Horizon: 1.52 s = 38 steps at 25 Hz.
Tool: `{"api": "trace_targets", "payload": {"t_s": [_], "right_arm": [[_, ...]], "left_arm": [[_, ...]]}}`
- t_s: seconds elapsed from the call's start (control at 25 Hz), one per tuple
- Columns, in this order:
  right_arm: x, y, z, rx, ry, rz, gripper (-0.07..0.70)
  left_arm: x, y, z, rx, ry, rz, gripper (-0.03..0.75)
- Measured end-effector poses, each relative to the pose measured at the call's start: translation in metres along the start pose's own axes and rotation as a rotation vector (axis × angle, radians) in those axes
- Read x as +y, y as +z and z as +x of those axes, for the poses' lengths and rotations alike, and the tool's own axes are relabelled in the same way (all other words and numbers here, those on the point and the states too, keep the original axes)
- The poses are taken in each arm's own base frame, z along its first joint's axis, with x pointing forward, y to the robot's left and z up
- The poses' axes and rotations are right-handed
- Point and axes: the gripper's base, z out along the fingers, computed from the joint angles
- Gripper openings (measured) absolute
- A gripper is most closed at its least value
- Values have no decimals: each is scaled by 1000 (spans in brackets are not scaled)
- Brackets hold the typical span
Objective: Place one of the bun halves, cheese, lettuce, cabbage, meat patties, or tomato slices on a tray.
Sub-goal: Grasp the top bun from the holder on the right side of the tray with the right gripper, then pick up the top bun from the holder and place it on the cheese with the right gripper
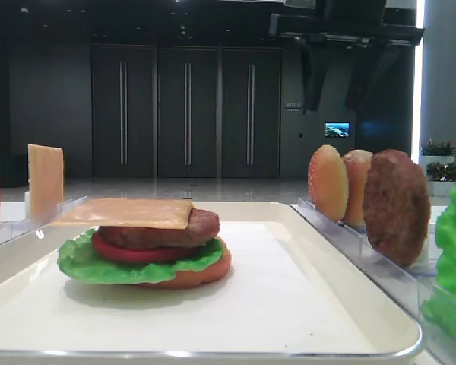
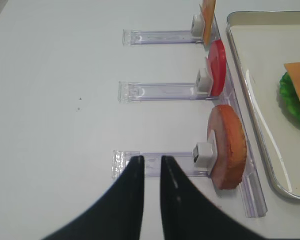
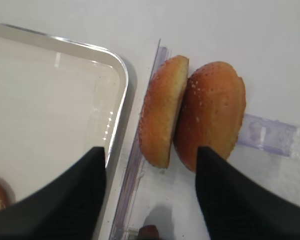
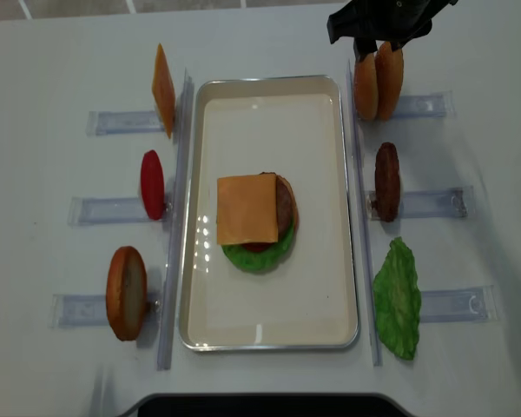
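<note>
You see a cream-white tray [image 4: 330, 95] with a yellow-orange cheese [image 4: 247, 209] square over a dark-brown patty [image 4: 284, 201], red tomato [image 1: 129, 252] and bright green lettuce [image 4: 259, 257]; beside it stand golden-tan, seed-speckled buns [image 3: 190, 115].
</note>
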Motion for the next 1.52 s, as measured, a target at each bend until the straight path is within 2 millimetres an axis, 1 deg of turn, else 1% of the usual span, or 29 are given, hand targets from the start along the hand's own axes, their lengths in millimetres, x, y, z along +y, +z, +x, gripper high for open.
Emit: {"api": "trace_targets", "payload": {"t_s": [0.28,0.44,0.72,0.76,0.8,0.84,0.88,1.0,1.08,1.24,1.32,1.4,1.52], "right_arm": [[-1,14,-5,-25,-20,26,384],[-1,31,-5,-5,-32,40,384],[-1,60,-3,39,-46,56,377],[-1,62,-3,41,-46,57,355],[-1,63,-3,47,-48,60,315],[-1,65,-2,57,-48,65,239],[-1,65,-2,62,-41,63,182],[1,58,-5,79,-36,64,183],[1,48,-9,86,-26,57,183],[5,5,-24,40,-22,49,183],[7,-11,-27,26,-20,35,183],[14,-16,-27,29,-17,2,183],[30,-16,-23,48,-31,-41,182]], "left_arm": [[0,0,0,0,1,0,28],[0,0,0,0,1,0,3],[0,0,0,0,1,0,0],[0,0,0,0,1,0,0],[0,0,0,0,1,0,0],[0,0,0,0,1,0,0],[0,0,0,0,1,0,0],[0,0,0,0,1,0,-1],[0,0,0,0,1,0,-1],[0,0,0,0,1,0,-1],[0,0,0,0,1,0,-1],[0,0,0,0,1,0,-1],[0,0,0,0,1,0,-1]]}}
